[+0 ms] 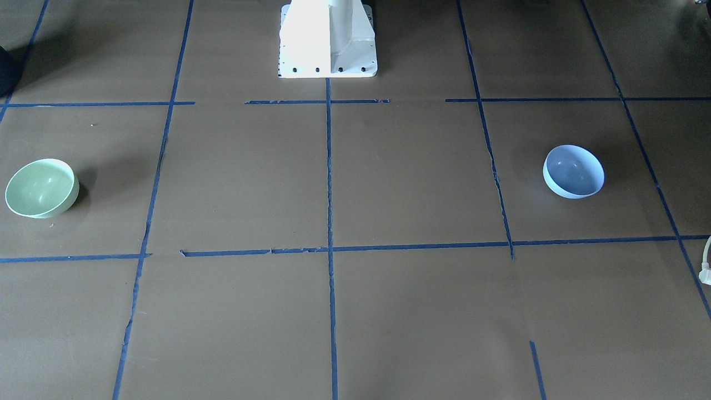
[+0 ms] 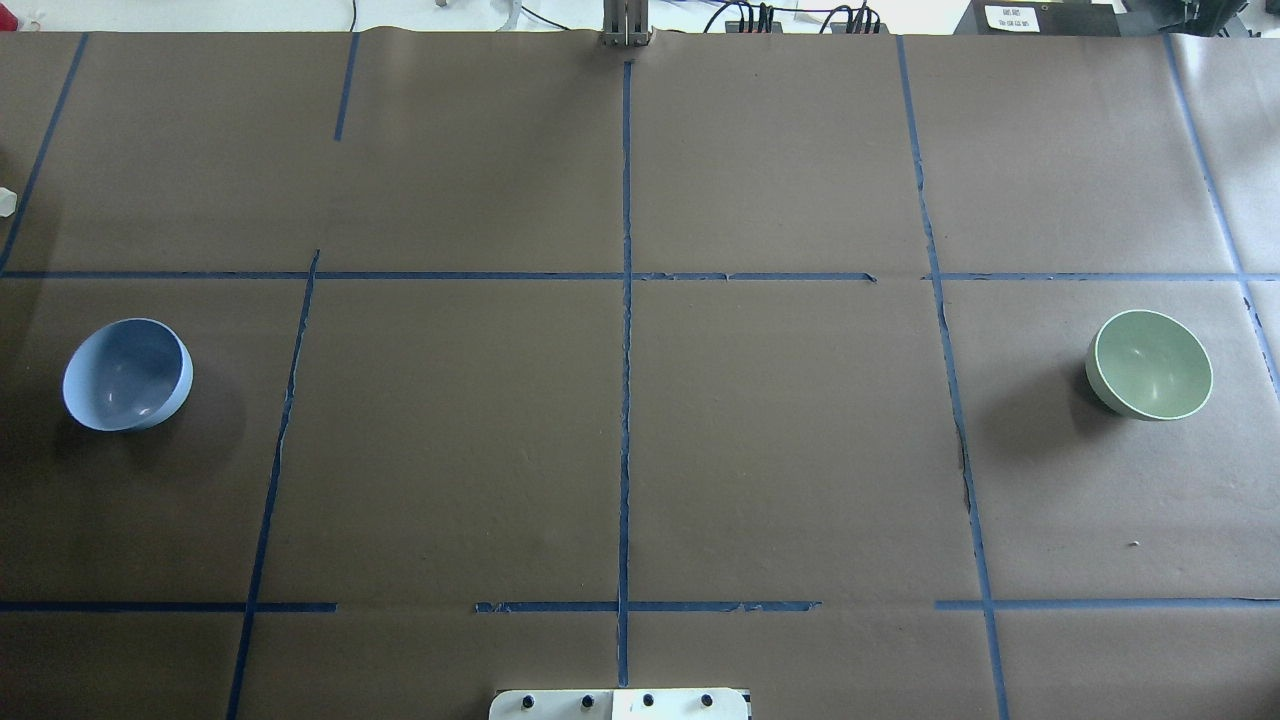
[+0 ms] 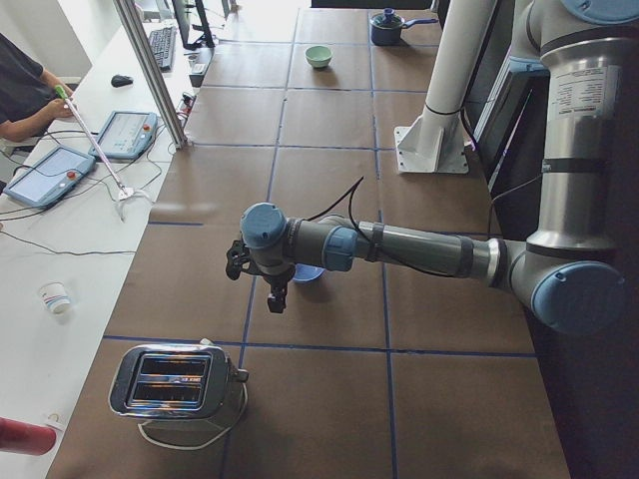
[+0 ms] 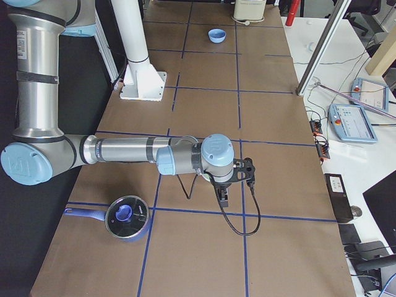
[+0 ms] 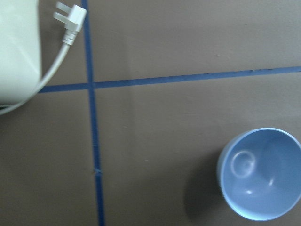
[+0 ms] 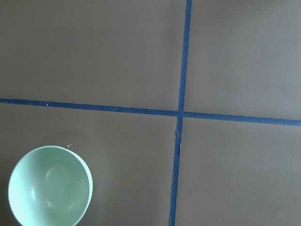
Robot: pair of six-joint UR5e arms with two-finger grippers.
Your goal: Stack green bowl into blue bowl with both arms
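1. Jaws on the left arm (image 3: 419,249) point down at the centre-left of the left side view. Only that side view shows them, so I cannot tell whether they stand wide or narrow. They carry no bowl, since both bowls sit on the counter (image 2: 450,450).
2. Jaws on the right arm (image 4: 124,150) hang the same way in the middle of the right side view. Their spread cannot be told there either, and they too carry no bowl.
3. The blue bowl (image 5: 261,174) sits mouth up and empty in the lower right corner of the left wrist view. The jaws are therefore above it and off to one side, probably on their way to a grasp rather than parked there.
4. The green bowl (image 6: 49,186) sits mouth up and empty in the lower left corner of the right wrist view. It is just as far off-centre under its own arm.
5. In the overhead view the blue bowl lies at the left edge and the green one at the right edge, both at mid-height and well apart. Each is in a different arm's half, which is likely why both arms are needed. No part of the stacking is done.
6. Blue tape lines (image 2: 625,400) divide the brown counter into squares. The white pedestal (image 1: 328,39) stands at top centre of the front view.
7. A toaster (image 3: 180,384) stands near the blue bowl, with its plug (image 5: 70,21) lying loose at the upper left of the left wrist view. A lidded saucepan (image 4: 127,216) sits near the right arm. Both are bystanders that a swinging arm could clip.
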